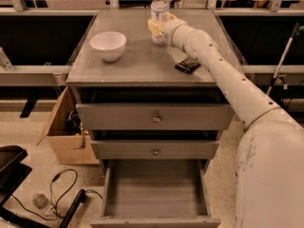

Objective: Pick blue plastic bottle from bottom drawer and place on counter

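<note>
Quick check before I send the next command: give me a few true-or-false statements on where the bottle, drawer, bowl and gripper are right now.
1. The blue plastic bottle stands upright on the counter. True.
2. The bottom drawer is pushed shut. False: it is pulled open, and nothing shows inside it.
3. The white bowl sits to the right of the bottle in the camera view. False: it is on the counter to the bottle's left.
4. The gripper is at the bottle's lower body, near the back of the counter. True.

Lab floor cables (61, 186); claw (160, 26) clasps bottle (159, 4) on counter (137, 63).
</note>
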You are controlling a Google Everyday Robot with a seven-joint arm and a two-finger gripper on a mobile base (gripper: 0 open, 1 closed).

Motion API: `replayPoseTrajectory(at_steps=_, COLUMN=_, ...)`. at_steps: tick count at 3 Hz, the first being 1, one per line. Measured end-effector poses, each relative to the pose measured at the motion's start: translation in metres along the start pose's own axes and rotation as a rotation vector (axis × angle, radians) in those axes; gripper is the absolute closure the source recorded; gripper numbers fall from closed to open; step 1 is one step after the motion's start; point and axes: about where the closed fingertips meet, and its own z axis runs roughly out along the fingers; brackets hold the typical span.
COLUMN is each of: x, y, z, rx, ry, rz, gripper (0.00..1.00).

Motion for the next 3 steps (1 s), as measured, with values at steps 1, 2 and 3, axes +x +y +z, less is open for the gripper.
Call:
replayPoseTrajectory(at_steps=1, x=0.0000, y=0.0000, z=0.0000, rx=0.000, ry=0.000, rz=0.000, gripper=0.61)
replayPoseTrajectory(at_steps=2, x=0.0000, y=0.0001, z=0.0000, rx=0.000, ry=0.000, rz=0.000, gripper=0.38)
replayPoseTrajectory(at_steps=3, x=0.0000, y=0.0001, z=0.0001, rx=0.000, ry=0.000, rz=0.000, gripper=0.14)
